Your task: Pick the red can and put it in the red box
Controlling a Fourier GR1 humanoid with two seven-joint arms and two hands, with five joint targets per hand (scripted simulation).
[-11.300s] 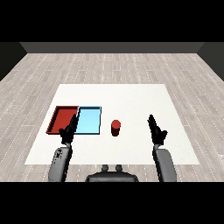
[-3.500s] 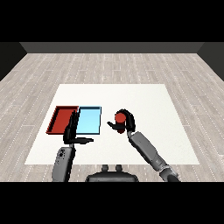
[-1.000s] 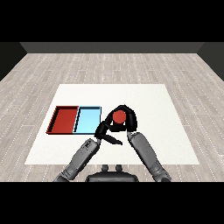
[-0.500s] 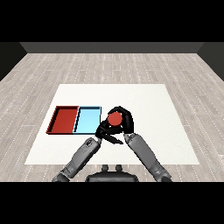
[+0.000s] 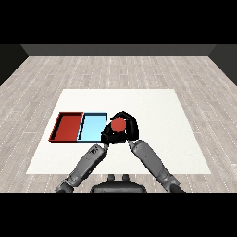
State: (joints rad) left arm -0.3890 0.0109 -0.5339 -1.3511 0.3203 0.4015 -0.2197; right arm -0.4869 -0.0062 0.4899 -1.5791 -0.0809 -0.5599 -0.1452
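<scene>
Risk first: red can (image 5: 118, 125) held between both hands, just right of the light blue tray (image 5: 92, 128), with the red tray (image 5: 68, 127) one place further to the left. Possible slip of the can if one hand lets go before the other has a sure hold; cause would be the crowded grip, with fingers of two hands on the same small body. Possible release too early, over the light blue tray, because this tray lies between the can and the red one. Possible knock against a tray rim if carried too low across it.

Right hand (image 5: 130, 126): fingers curled over the top and the right side of the can, arching round it, so grasping the can. Left hand (image 5: 108, 135): pressed against the lower left side of the can, fingers bent towards it; looks closed on the can as well, though the exact contact is hard to make out because both hands are black and overlap.

Can appears upright, its red top facing up; whether raised above the white desk (image 5: 152, 106) or resting on it, cannot tell. Not yet in any tray. Both trays lying side by side, touching, nothing inside them.
</scene>
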